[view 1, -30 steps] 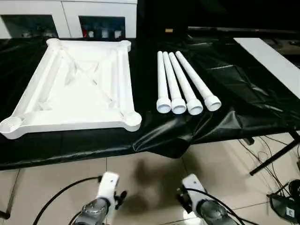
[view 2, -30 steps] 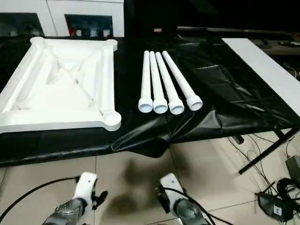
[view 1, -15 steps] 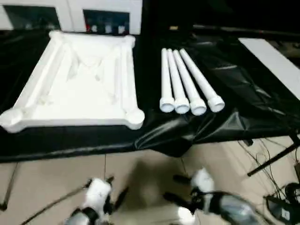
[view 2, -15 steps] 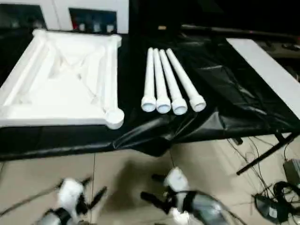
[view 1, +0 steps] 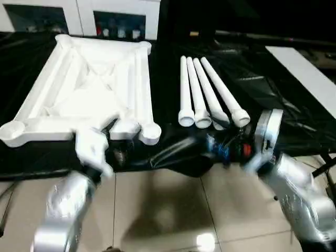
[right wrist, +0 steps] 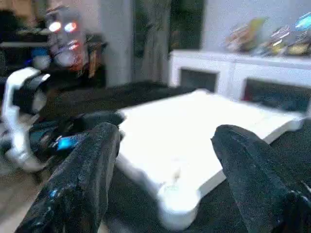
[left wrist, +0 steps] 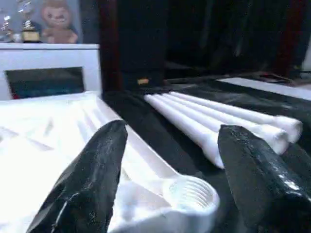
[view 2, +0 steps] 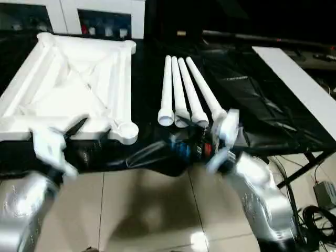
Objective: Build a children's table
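The bench (view 1: 294,113), draped in black sheeting, carries every part of the table. The tabletop (view 1: 86,94) lies upside down on the bench's left half, ribs up, its near edge close to the bench's front edge, with a round socket (left wrist: 190,194) at each corner. The four legs (view 1: 205,94) lie side by side just right of it, apart from it, wide ends toward the front edge. A white cabinet (view 1: 79,16) stands behind the bench's far edge.

A second ago both arms hung low over the floor tiles, well short of the bench. Now they have swung up to its front edge. The left gripper (view 1: 107,137) sits at the tabletop's near right corner, its fingers (left wrist: 92,179) spread wide with that corner's socket beyond and below them, holding nothing. The right gripper (view 1: 223,147) hovers just in front of the legs' wide ends, turned toward the tabletop, its fingers (right wrist: 82,184) equally wide and empty.

No leg is fitted yet, so assembly has not begun. The reach looks like the opening move: probably both grippers going to the tabletop's near edge together.
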Motion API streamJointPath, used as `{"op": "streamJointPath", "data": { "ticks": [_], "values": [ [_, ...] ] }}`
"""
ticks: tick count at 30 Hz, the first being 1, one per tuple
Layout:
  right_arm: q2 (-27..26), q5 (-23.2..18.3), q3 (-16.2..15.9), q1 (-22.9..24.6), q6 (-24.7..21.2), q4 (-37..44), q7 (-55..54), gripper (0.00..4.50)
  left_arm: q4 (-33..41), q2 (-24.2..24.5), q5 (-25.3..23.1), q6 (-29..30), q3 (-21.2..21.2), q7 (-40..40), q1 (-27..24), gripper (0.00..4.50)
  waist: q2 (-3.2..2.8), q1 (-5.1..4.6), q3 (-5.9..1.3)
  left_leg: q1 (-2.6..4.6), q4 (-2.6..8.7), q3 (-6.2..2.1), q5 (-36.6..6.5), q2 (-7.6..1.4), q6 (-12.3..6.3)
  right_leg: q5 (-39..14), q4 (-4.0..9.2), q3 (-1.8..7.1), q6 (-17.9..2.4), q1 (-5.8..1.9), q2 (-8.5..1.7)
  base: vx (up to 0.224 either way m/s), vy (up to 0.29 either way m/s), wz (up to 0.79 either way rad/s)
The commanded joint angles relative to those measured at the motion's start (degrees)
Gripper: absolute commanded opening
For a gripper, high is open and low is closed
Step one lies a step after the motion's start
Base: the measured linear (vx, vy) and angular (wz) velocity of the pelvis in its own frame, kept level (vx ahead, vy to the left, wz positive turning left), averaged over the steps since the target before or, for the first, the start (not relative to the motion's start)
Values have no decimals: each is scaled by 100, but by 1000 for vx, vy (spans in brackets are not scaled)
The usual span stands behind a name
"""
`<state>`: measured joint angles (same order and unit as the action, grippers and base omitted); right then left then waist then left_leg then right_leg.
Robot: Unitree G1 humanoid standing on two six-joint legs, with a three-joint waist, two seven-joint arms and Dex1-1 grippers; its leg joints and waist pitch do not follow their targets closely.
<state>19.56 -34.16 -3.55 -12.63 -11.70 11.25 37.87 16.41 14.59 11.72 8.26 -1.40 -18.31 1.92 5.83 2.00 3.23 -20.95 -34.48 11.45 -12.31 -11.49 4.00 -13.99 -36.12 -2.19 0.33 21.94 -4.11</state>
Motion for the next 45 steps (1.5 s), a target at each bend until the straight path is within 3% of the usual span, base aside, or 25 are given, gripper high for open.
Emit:
{"op": "streamJointPath", "data": {
  "ticks": [1, 2, 7, 11, 14, 22, 26, 28, 29, 30, 31, 32, 33, 34, 35, 36, 37, 38, 39, 40, 41, 42, 43, 44, 45],
  "values": [
    [-18, 233, 134, -58, -161, -213, -274, 336, -119, -50, 123, 257, -98, 143, 124, 335, -108, 16, -317, 92, 377, -108, 35, -190, -173, 874, 306, 256, -1045, -193, -261, 0, 0, 0],
    [-381, 724, 152, -443, -389, -677, -938, 336, -590, -195, 125, 367, -408, 508, 690, 335, -147, 27, -324, 99, 367, -100, 155, -178, -132, 1091, 289, 259, -1076, -196, -253, 0, 0, 0],
    [-661, 731, 194, -689, -506, -867, -1657, 336, -948, -170, 82, 458, -486, 620, 1156, 335, -152, 60, -370, 108, 364, -113, 201, -163, -9, 1296, 259, 251, -1043, -242, -251, 0, 0, 0],
    [-879, 1262, 147, -1149, -292, -1317, -2414, 336, -1560, -168, -40, 846, -549, 997, 2050, 335, -184, 61, -378, 117, 372, -104, 59, -134, 140, 1132, 265, 241, -979, -231, -242, 0, 0, 0],
    [-1039, 1533, 231, -1281, -764, -1478, -2784, 336, -1869, -114, -246, 860, -532, 1079, 2319, 335, -241, 77, -368, 114, 379, -112, -34, -149, 292, 1053, 266, 250, -906, -241, -242, 0, 0, 0],
    [-1029, 1556, 46, -796, -834, -1072, -2799, 336, -1479, -338, -200, 1059, -447, 1182, 1822, 335, -284, 86, -398, 80, 353, -108, 42, -149, 217, 1561, 247, 259, -1013, -292, -231, 0, 0, 0],
    [-1036, 1638, 108, -777, -743, -1173, -2907, 336, -1520, -427, -349, 975, -189, 1233, 1631, 335, -276, 141, -379, -6, 294, -43, -324, -107, -441, 785, 395, 416, -1154, -339, -496, 0, 0, 0],
    [-1028, 1720, 89, -776, -754, -1179, -2865, 336, -1529, -466, -384, 981, -188, 1282, 1584, 335, -234, 216, -392, -111, 99, -107, -415, -80, -825, 417, 568, 623, -1232, -439, -827, -9, 31, -2],
    [-1015, 1792, 57, -777, -769, -1178, -2826, 336, -1533, -494, -411, 975, -189, 1316, 1545, 335, -223, 340, -392, -323, -334, -347, -400, -145, -987, -194, 787, 977, -1309, -574, -1388, -19, 62, -4],
    [-1005, 1832, 31, -780, -786, -1169, -2811, 336, -1519, -510, -424, 964, -185, 1323, 1517, 335, -257, 367, -395, -400, -420, -453, -347, -187, -970, -277, 804, 1023, -1408, -584, -1473, -16, 119, -10],
    [-1000, 1928, -59, -795, -803, -1153, -2771, 336, -1465, -537, -574, 832, -150, 1426, 1434, 335, -295, 350, -408, -461, -365, -551, -139, -198, -1012, -268, 745, 911, -1577, -553, -1342, -8, 189, -8],
    [-1018, 1947, -97, -810, -808, -1154, -2779, 336, -1411, -537, -683, 814, -113, 1503, 1397, 335, -140, 339, -398, -710, -197, -635, 173, -80, -1558, -35, 686, 417, -1497, -723, -1272, -8, 189, -8],
    [-1050, 1949, -129, -827, -814, -1167, -2788, 336, -1368, -518, -779, 825, -65, 1548, 1372, 335, -371, 222, -409, -547, 166, -624, 1107, 120, -2395, 137, 532, -128, -1431, -654, -651, 20, 220, 31],
    [-1050, 1949, -129, -827, -814, -1167, -2788, 336, -1368, -518, -779, 825, -65, 1548, 1372, 335, -553, 118, -423, -220, 308, -726, 1688, 205, -2840, 44, 238, -408, -1395, -464, -176, 42, 205, 59],
    [-1080, 1945, -159, -835, -819, -1181, -2790, 336, -1327, -490, -888, 824, -22, 1608, 1359, 335, -703, -111, -431, 342, 129, -1388, 2925, 91, -3794, -924, -680, -507, -532, 293, 335, 42, 205, 59],
    [-1126, 1896, -163, -828, -830, -1194, -2786, 336, -1267, -494, -961, 851, -16, 1700, 1347, 335, -653, -48, -378, 149, 153, -1459, 3149, -34, -3552, -914, -758, -407, -383, 295, 293, -5, 160, 57],
    [-1146, 1872, -149, -825, -842, -1210, -2798, 336, -1248, -496, -982, 856, -13, 1728, 1351, 335, -654, 45, -336, -81, 292, -1493, 3063, -87, -2412, -788, -782, -287, -306, 190, 283, -70, 112, 61],
    [-1159, 1857, -138, -824, -850, -1223, -2809, 336, -1238, -497, -989, 861, -11, 1739, 1355, 335, -605, -2, -366, -22, 366, -1614, 2577, -111, -1855, -853, -730, -236, -304, 185, 253, -70, 112, 61],
    [-1165, 1854, -131, -824, -855, -1230, -2816, 336, -1235, -494, -993, 862, -7, 1740, 1358, 335, -572, -7, -421, 150, 525, -1904, 1179, -151, -1080, -1004, -622, -106, -424, 236, 178, -84, 68, 68],
    [-1175, 1895, -116, -820, -801, -1255, -2838, 336, -1218, -494, -996, 892, 2, 1735, 1373, 335, -472, -32, -410, 109, 744, -2162, -628, -173, -711, -1071, -615, 28, -762, 165, 132, -97, 22, 72],
    [-1252, 1809, 15, -806, -814, -1295, -2908, 336, -1171, -477, -1067, 837, 25, 1766, 1397, 335, -451, -22, -388, 196, 754, -1902, -1456, -552, -507, -987, -573, 100, -749, 185, 20, -97, 22, 72],
    [-1257, 1800, 71, -798, -819, -1317, -2927, 336, -1145, -497, -1077, 861, 15, 1791, 1414, 335, -416, 72, -329, 6, 965, -1722, -2679, -541, -524, -794, -707, 138, -705, 162, 91, -127, -33, 64],
    [-1245, 1808, 85, -793, -824, -1328, -2921, 336, -1139, -504, -1082, 853, 15, 1789, 1423, 335, -451, 162, -296, -230, 1087, -1299, -3710, -313, -427, -736, -664, 127, -678, 135, 124, -149, -109, 51],
    [-1216, 1844, 96, -786, -816, -1337, -2915, 336, -1128, -507, -1073, 885, 28, 1758, 1428, 335, -356, 173, -299, -324, 842, -938, -4057, 19, -205, -1357, -164, 316, -861, 175, -112, -149, -109, 51],
    [-1222, 1866, 116, -783, -818, -1338, -2913, 336, -1114, -513, -1091, 897, 38, 1747, 1421, 335, -178, 200, -275, -34, -13, -638, -3604, 384, -31, -2600, 509, 550, -1060, 527, -504, -144, -137, 39]
  ]
}}
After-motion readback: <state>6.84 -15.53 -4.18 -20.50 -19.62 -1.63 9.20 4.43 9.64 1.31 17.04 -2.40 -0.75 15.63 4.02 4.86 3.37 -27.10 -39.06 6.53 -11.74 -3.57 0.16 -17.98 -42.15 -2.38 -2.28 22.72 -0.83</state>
